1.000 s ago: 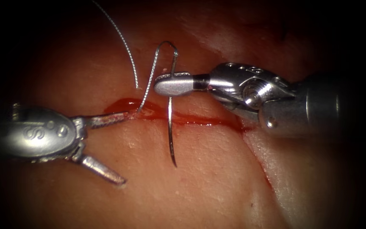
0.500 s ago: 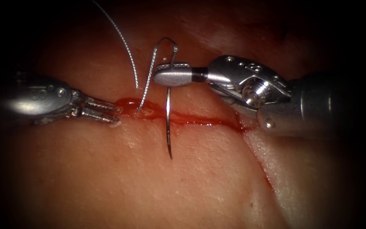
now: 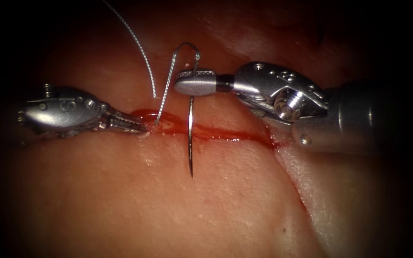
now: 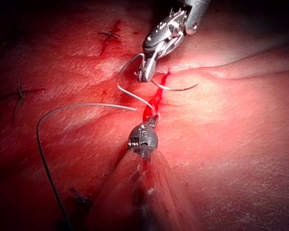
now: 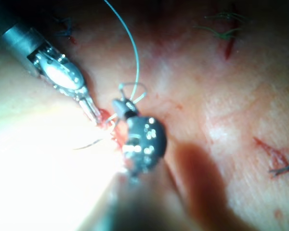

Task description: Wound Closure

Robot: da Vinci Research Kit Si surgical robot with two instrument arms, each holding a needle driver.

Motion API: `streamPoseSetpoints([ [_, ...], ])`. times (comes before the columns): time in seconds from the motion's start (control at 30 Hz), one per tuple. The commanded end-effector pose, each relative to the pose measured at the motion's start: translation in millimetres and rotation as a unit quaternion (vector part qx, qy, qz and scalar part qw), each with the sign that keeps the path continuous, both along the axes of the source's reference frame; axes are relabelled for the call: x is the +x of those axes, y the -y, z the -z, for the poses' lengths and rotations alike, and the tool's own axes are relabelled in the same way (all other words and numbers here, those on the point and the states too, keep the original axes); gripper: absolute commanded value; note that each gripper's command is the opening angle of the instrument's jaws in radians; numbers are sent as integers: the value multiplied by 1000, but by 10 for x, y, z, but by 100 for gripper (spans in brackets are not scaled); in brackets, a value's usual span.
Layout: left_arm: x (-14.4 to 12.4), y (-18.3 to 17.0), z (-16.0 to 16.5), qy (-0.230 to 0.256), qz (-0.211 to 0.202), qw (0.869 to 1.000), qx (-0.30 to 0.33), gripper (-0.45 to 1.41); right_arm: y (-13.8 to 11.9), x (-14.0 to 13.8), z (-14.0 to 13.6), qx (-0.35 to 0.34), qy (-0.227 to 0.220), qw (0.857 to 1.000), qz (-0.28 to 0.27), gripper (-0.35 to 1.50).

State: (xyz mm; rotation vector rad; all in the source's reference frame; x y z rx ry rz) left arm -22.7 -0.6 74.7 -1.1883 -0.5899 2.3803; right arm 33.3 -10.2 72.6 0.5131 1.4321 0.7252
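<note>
You have the tissue [image 3: 206,205] spread under both tools, its cut [image 3: 216,135] running across the endoscope view and wet with red fluid [image 3: 146,116]. Your right tool [image 3: 194,83] reaches in above the cut with its jaws clamped on the needle [image 3: 190,138] near the swaged end; that grip seems chosen to leave the body and point free. The needle hangs across the cut, its point lying over the near surface, and I see no part of it buried in the tissue. Your left tool [image 3: 132,125] sits at the left end of the cut with its jaws closed together, the tips touching the edge there; whether they pinch tissue or hold nothing I cannot tell, though the placement looks meant to steady that lip. The thread [image 3: 168,83] arches from the needle's end down into the cut just right of those tips, and a second strand [image 3: 139,50] rises away from the tissue
</note>
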Motion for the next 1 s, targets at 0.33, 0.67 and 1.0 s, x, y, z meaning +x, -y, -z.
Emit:
streamPoseSetpoints([
  [0.33, -13, -18, -31, -24, -9, 1000, 18, -33, -2, 12, -5, -52, 14, 999, 3, -35],
  [0.67, -11, -2, -67, -42, -21, 998, 37, -35, -26, 17, -22, -138, 53, 989, -15, -35],
  [1.0, -9, 11, -76, -41, -27, 998, 39, -45, -39, 22, -37, -188, 82, 978, -34, -35],
])
